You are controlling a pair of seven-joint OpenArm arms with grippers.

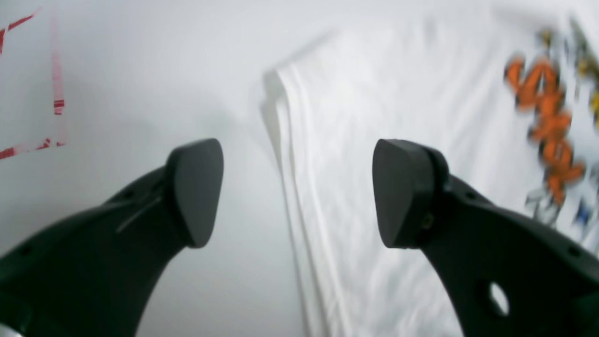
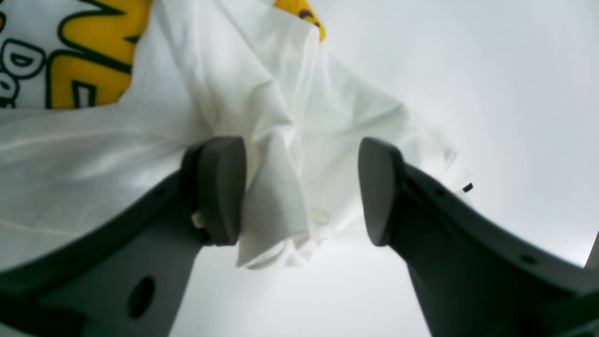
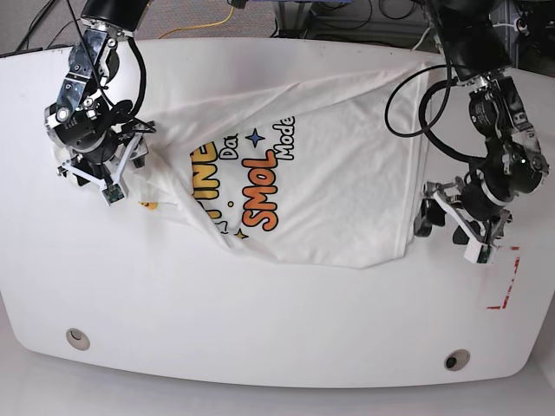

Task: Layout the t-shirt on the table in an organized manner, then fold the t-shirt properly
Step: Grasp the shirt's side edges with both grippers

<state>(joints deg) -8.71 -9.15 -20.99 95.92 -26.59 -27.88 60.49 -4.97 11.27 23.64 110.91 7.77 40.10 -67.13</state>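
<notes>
The white t-shirt [image 3: 338, 182] lies print-up and wrinkled across the middle of the white table [image 3: 260, 347], its left side bunched. In the left wrist view my left gripper [image 1: 299, 192] is open well above the table, straddling the shirt's straight folded edge [image 1: 290, 140], with the orange print [image 1: 547, 121] at the right. In the base view the left gripper [image 3: 431, 218] sits at the shirt's right edge. My right gripper [image 2: 302, 189] is open above a bunched sleeve [image 2: 276, 206] that touches neither pad. In the base view the right gripper [image 3: 130, 163] is at the shirt's left side.
Red tape marks [image 3: 505, 286] lie on the table just beyond the left gripper, and they also show in the left wrist view [image 1: 57, 105]. Two round grommet holes [image 3: 78, 338] [image 3: 457, 360] sit near the front edge. Cables hang from both arms.
</notes>
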